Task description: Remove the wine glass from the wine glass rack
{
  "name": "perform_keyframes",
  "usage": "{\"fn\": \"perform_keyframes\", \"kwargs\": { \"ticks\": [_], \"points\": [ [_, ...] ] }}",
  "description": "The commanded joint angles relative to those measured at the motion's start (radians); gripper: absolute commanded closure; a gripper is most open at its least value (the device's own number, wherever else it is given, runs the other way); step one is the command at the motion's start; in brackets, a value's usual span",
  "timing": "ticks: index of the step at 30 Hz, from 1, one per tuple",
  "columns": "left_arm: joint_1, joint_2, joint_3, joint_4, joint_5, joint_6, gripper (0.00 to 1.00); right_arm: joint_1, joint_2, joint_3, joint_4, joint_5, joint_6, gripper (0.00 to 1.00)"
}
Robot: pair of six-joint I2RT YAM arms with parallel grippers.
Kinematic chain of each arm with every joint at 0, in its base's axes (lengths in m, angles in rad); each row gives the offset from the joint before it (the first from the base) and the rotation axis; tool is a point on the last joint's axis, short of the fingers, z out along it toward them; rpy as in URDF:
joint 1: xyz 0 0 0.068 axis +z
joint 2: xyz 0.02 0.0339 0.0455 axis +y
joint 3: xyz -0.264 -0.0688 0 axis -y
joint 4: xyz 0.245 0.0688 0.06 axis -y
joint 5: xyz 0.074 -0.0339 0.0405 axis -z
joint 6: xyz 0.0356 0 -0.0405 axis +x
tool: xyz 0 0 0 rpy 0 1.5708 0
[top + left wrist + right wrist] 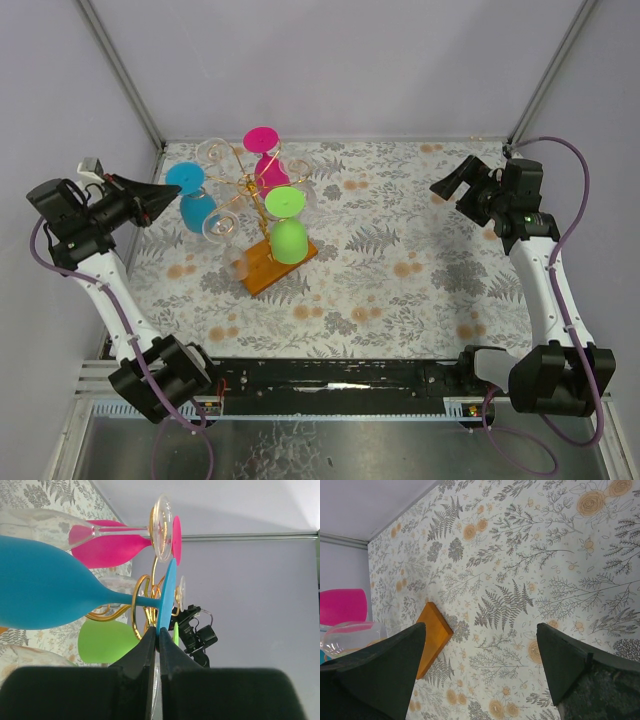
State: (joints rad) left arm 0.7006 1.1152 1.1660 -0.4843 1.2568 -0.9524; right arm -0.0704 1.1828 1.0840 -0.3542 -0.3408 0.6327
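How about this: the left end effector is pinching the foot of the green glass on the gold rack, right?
Not the green glass: the left wrist view shows the left end effector pinching the foot of the blue glass on the gold rack.

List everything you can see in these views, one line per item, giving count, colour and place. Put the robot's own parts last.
wine glass rack: one, gold wire on an orange-brown wooden base, left-centre of the table.
blue wine glass: one, blue, hanging on the rack's left side.
pink wine glass: one, pink, on the rack's far side.
green wine glass: one, green, on the rack's right side.
clear wine glasses: at least two, transparent, hanging between the coloured ones; exact count unclear.
tablecloth: one, pale with grey and orange floral print, covering the table.
left gripper: one, black, shut on the rim of the blue wine glass's foot.
right gripper: one, black, open, above the tablecloth at the right.
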Motion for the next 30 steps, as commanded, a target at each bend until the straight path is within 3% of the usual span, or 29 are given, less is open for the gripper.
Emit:
{"fn": "perform_keyframes", "kwargs": {
  "ticks": [1,25,30],
  "points": [
    [-0.003,0.005,0.009,0.154,0.010,-0.118,1.00,-0.003,-0.028,-0.004,0.026,0.005,0.009,0.01],
    [-0.136,-0.004,0.007,0.156,0.000,-0.141,1.00,-0.003,-0.090,-0.042,0.008,0.022,0.016,0.01],
    [-0.137,-0.023,0.019,0.071,0.015,-0.085,1.00,-0.003,-0.099,-0.044,0.002,0.023,0.017,0.01]
  ]
}}
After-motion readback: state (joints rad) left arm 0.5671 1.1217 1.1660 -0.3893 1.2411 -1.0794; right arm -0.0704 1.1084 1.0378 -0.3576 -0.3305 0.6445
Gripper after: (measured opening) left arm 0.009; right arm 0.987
